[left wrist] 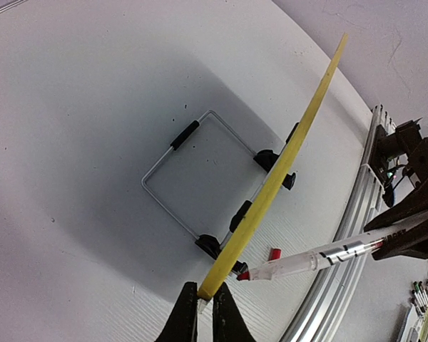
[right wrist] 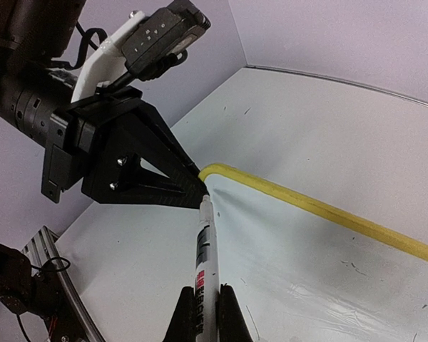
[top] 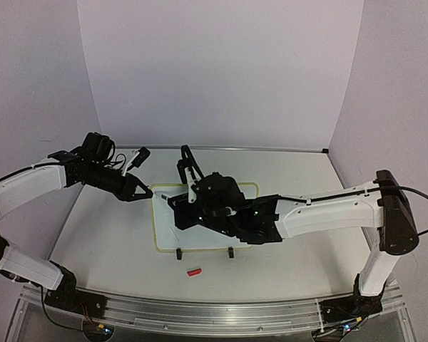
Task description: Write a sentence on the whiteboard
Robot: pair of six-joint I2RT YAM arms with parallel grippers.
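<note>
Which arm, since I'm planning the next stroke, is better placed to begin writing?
Right. The right gripper holds the marker, its tip by the whiteboard corner; the left gripper is shut on the board's yellow edge, likely steadying it.

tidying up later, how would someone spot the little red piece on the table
Find the yellow-framed whiteboard on the table. Just in front of its two black clip feet lies the small red piece. It is the only loose red thing there.

Left open: table (top: 307,167) far edge, right side | Blocked: centre, by whiteboard (top: 164,228) and right arm (top: 328,210) | Near edge: red cap (top: 193,271)
</note>
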